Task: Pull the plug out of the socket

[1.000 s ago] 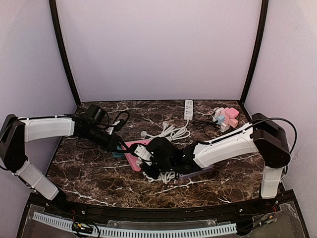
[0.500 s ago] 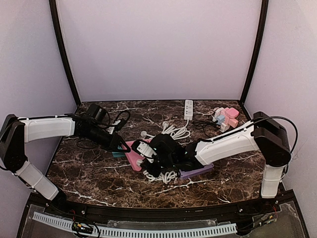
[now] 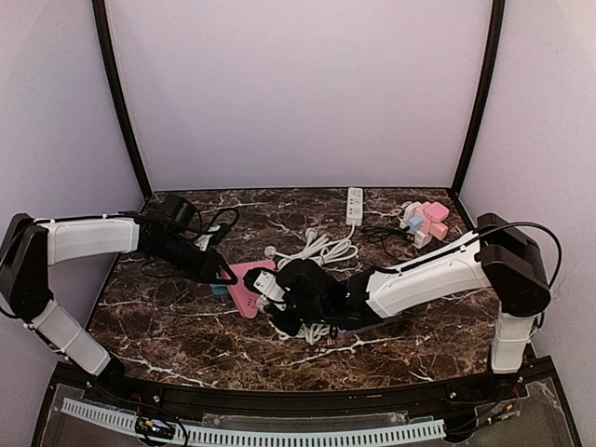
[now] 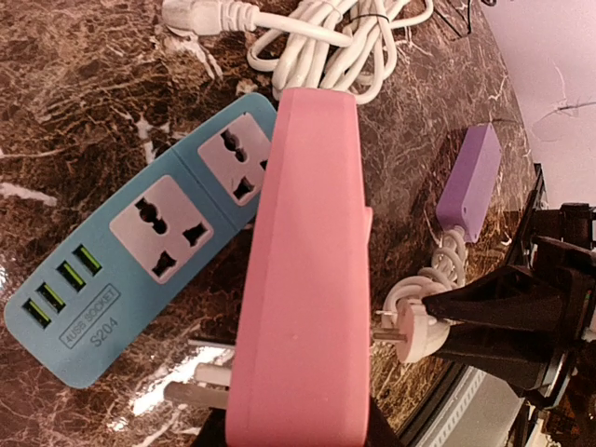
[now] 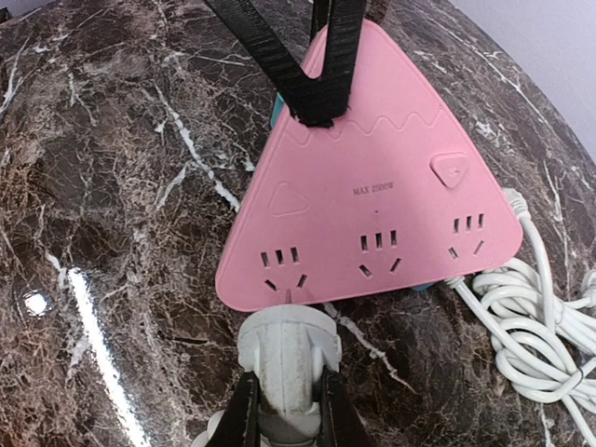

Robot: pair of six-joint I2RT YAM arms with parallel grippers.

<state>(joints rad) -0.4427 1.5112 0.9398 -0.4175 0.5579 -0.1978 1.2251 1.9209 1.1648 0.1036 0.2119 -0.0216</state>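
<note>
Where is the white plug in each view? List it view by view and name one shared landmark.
Top external: the white plug is at table centre, just right of the pink power strip.
Left wrist: the plug is lower right, with its pins toward the strip.
Right wrist: the plug is bottom centre, just below the strip.
Shared landmark: the pink power strip.

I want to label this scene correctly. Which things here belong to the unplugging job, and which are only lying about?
Job: pink triangular socket strip, held by the left gripper; white plug, held by the right gripper.
Lying about: blue power strip, purple strip, white strip, cube adapters.
</note>
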